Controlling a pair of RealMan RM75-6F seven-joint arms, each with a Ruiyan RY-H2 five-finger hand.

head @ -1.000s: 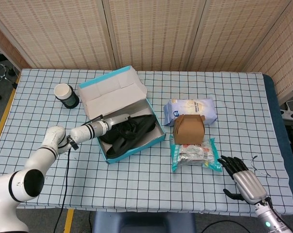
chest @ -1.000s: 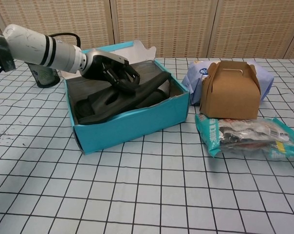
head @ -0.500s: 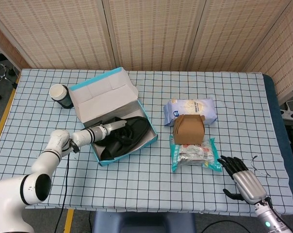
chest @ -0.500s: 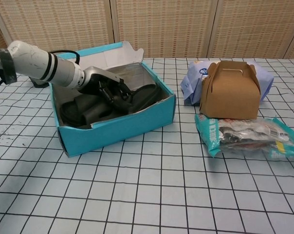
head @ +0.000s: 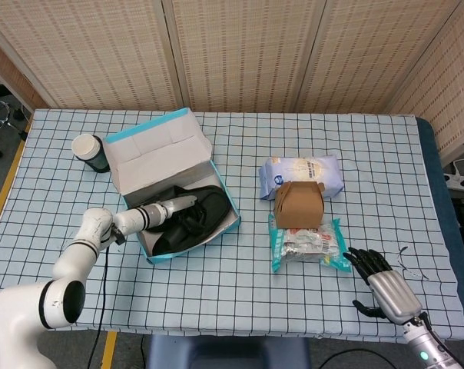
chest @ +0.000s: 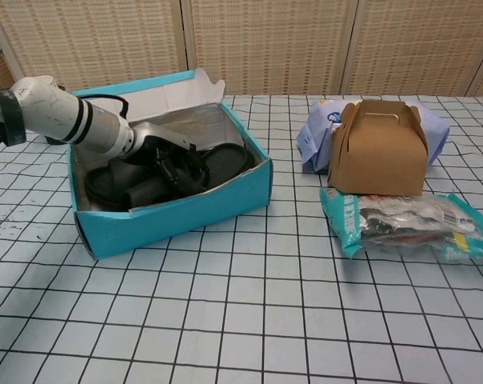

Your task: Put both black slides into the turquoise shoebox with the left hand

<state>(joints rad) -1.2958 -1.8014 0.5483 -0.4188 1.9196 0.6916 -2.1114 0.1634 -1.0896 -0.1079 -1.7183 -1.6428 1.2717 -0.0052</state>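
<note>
The table (head: 240,254) wears a white cloth with a dark grid, and nothing on it carries writing I can read from here: the pale blue bag (head: 301,174) has a blue mark at its left end, too small to make out, and the clear packet with turquoise ends (head: 308,245) shows only a blur of print.

The turquoise shoebox (head: 180,201) sits left of centre, its lid (head: 157,150) propped open behind it, white on the inside. Both black slides (chest: 171,170) lie inside the box, pressed together along the bottom.

The left hand (chest: 165,161) reaches into the box from the left wall, fingers curled down around the strap of the nearer slide, grasping it. The chest view shows this plainly; from the head view the hand (head: 180,207) is mostly lost against the black rubber, only the pale wrist showing.

The right hand (head: 383,281) appears in the head view alone, hovering over the cloth near the front right corner, fingers spread loosely and holding nothing.

The brown gabled carton (chest: 377,148) stands between the blue bag behind it and the packet in front. A dark cup with a white rim (head: 88,150) stands just left of the lid; the chest view hides it behind the arm.
</note>
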